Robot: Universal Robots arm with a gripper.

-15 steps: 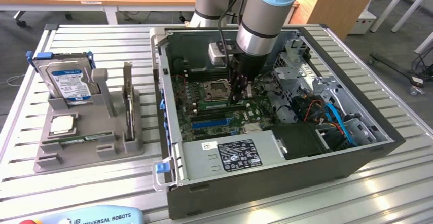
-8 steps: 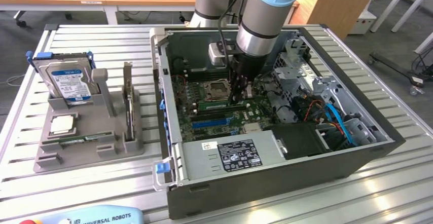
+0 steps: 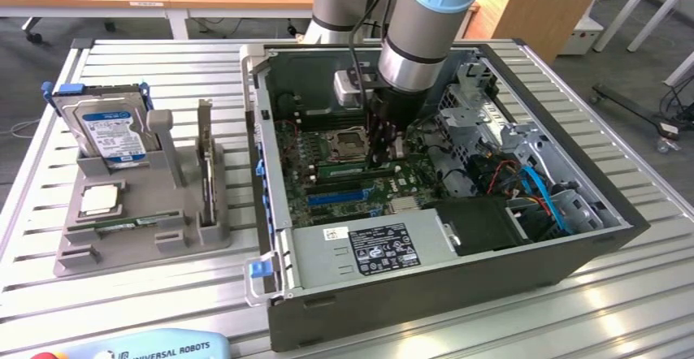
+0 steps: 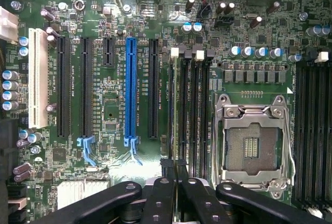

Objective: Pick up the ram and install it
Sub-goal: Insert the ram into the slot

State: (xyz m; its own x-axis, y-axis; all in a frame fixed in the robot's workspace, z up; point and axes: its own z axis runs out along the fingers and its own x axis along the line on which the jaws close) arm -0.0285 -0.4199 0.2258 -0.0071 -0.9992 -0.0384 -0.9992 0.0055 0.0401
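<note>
I have the arm reaching down into the open computer case (image 3: 564,245), which stands in the middle of the exterior view on the slatted worktop (image 3: 651,310). The end effector (image 3: 382,152) hangs low over the motherboard (image 3: 358,188), just beside the empty processor socket (image 3: 344,141).

From the wrist camera, the end effector (image 4: 176,182) has its fingers drawn together on a thin dark edge. I take that to be the ram (image 4: 175,167), held edge-on and pointing along the bank of memory slots (image 4: 194,110) next to the socket (image 4: 251,141).

I judge the pick-up done and the install in hand, with the stick down in a slot, between its end clips. Whether it is pressed fully home, I cannot tell.

Seating it fully would call for the stick's edge to be square in the slot, with the slot's end clips open, and then a straight, even push. Any tilt could jam it.

The parts holder (image 3: 141,245) sits well apart at the exterior view's left.
</note>
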